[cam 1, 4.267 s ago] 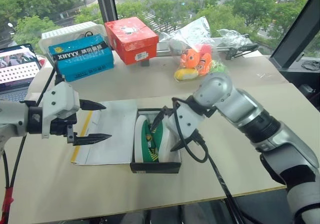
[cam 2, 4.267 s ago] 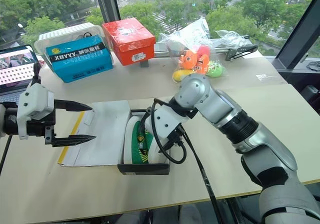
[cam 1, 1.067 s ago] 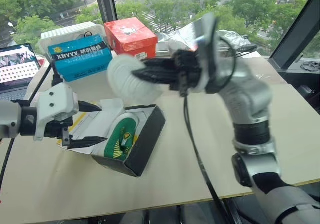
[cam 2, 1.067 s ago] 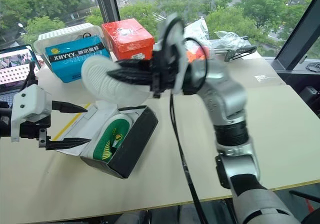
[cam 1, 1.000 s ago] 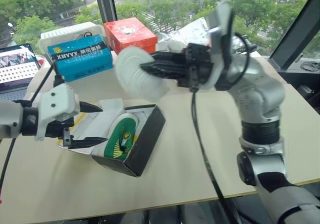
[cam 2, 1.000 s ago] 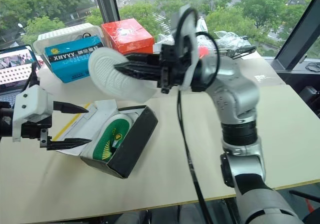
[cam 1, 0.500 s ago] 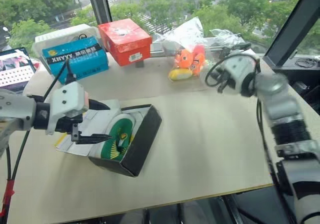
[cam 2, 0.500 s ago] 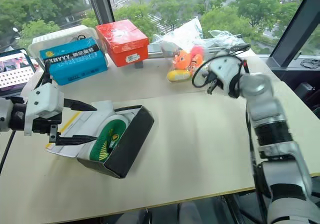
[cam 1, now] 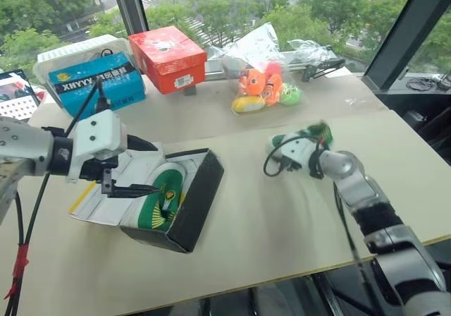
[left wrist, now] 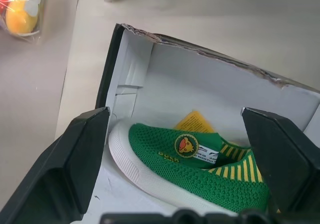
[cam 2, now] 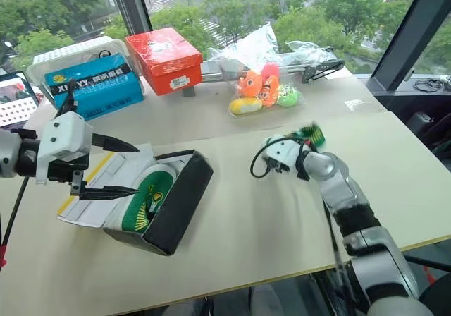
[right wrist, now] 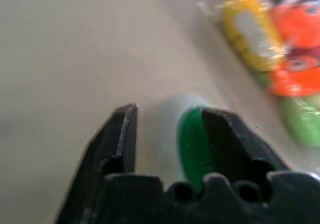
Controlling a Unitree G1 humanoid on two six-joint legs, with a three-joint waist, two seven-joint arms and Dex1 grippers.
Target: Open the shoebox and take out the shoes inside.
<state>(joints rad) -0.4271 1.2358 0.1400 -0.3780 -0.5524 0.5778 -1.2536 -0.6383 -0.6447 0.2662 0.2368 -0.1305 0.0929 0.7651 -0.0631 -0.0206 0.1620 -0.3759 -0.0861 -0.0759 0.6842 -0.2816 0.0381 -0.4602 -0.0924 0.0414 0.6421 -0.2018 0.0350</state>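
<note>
Resting tilted toward the table's (cam 1: 232, 252) left front, the shoebox (cam 1: 184, 202) lies open with one green shoe (cam 1: 161, 197) inside; the left gripper (cam 1: 141, 166) hovers over it, jaws wide, empty. The second shoe (right wrist: 192, 141) sits between the right gripper's (right wrist: 172, 129) parted fingers, low over bare beige board near the right edge; whether it is gripped is unclear. Open tabletop stretches between box and right arm. Along the back edge by the window: a blue box (cam 1: 95, 81), a red box (cam 1: 171, 56), bagged plush toys (cam 1: 264, 87).
</note>
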